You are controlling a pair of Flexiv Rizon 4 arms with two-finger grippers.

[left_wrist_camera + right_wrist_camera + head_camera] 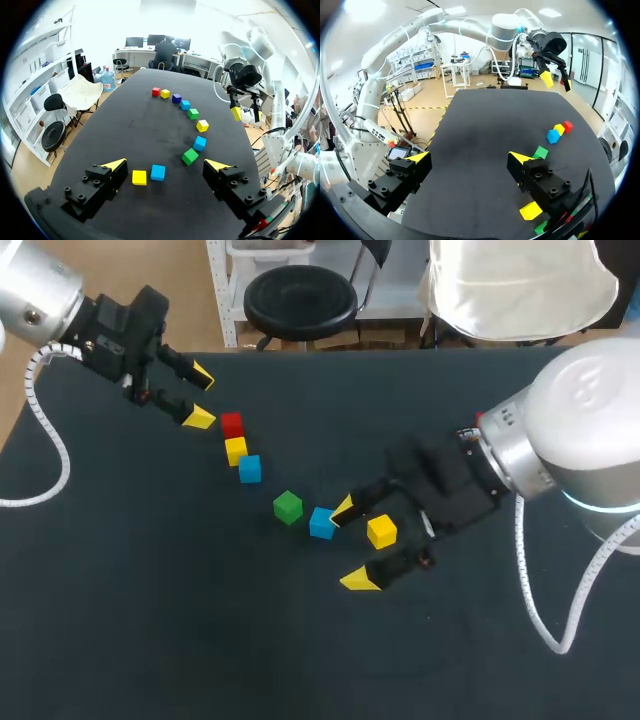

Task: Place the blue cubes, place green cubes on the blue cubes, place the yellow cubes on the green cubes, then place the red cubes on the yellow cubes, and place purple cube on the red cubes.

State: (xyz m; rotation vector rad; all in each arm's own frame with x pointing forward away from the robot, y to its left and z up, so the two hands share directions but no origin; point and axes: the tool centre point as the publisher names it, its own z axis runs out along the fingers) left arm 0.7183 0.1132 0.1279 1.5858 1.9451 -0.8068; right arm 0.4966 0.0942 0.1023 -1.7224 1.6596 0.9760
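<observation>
Small cubes lie in a curved row on the dark table (150, 620). The head view shows red (231, 424), yellow (236, 450), blue (249, 469), green (288, 507), blue (322, 523) and yellow (381, 531). My right arm hides the rest there. Ahead of the left gripper, the row runs on through green (193, 113), blue (185, 105), purple (176, 98), yellow (165, 93) and red (156, 91). My left gripper (200, 396) hangs open beside the red cube at the near end. My right gripper (350, 545) is open above the middle yellow cube (531, 210), holding nothing.
The table's far edge (330, 350) runs just beyond the left gripper. The row of cubes crosses the table (125, 125) from the left gripper's end to the far end under my right arm (560, 430).
</observation>
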